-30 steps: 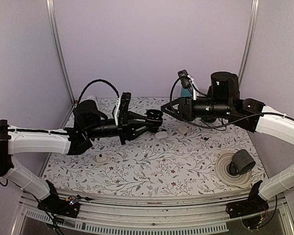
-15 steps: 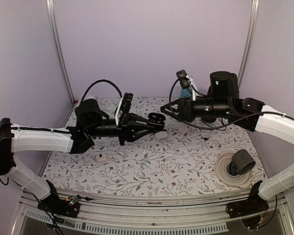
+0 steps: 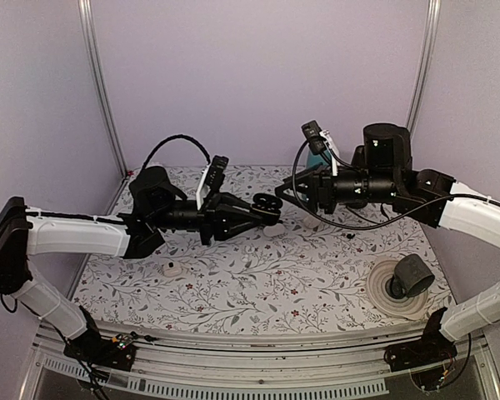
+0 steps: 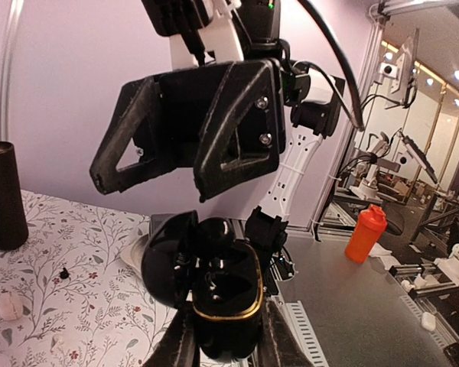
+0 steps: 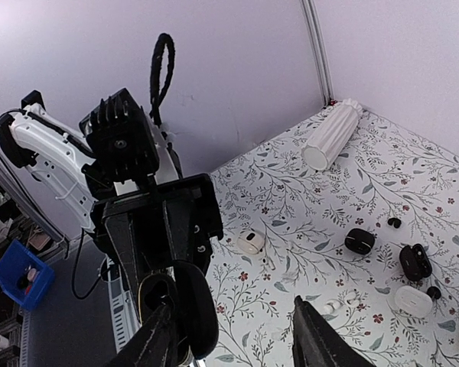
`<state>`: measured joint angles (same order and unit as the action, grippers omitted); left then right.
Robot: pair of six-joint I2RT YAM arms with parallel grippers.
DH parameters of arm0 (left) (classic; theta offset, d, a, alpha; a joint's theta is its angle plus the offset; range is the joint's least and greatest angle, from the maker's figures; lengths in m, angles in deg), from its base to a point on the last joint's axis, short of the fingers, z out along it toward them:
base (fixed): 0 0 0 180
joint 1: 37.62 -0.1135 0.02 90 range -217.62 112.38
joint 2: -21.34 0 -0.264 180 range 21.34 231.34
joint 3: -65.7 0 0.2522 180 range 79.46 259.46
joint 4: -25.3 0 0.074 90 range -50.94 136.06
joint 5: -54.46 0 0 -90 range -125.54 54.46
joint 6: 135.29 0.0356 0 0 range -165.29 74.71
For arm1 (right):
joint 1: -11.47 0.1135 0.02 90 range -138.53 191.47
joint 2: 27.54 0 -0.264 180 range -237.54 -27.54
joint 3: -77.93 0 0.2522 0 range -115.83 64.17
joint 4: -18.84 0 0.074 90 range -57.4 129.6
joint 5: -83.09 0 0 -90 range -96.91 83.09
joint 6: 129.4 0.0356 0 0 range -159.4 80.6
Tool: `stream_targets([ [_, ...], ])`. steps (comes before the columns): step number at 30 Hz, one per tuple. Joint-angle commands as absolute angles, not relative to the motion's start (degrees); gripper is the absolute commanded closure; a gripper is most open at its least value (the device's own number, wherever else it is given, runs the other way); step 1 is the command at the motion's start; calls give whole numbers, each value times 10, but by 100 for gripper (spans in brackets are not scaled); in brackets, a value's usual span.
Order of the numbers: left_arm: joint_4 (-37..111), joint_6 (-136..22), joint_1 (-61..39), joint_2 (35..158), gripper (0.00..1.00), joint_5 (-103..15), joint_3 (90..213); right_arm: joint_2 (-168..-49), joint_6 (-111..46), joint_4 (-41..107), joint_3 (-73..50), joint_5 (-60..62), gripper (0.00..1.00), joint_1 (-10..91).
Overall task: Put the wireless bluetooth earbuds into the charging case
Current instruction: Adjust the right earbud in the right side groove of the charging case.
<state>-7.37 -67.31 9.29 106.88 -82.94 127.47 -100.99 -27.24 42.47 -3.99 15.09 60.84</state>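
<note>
From above, the left tool [image 3: 261,210] was clamped on an open black charging case [image 3: 268,202], held up off the floral bench [image 3: 317,275]. The right tool [image 3: 280,193] sat just beside the case.

The left wrist view showed the case's gold rim. The right tool hung above it with its fingers apart, and whether anything sat inside the case could not be told.

In the right wrist view, the right tool's fingers stood apart with nothing between them. A black earbud [image 5: 394,222] lay on the bench near a shut black case [image 5: 360,241], well apart from the held one.
</note>
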Motion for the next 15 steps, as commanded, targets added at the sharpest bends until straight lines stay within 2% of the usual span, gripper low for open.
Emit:
stream_targets([
  [1, -101, -694, 86, 1081, 100, -861, 1295, -1010, -300, 421, -35, 162, 47, 612],
  [15, -106, -710, 85, 1090, 100, -890, 1302, -1025, -326, 437, -30, 196, 47, 614],
])
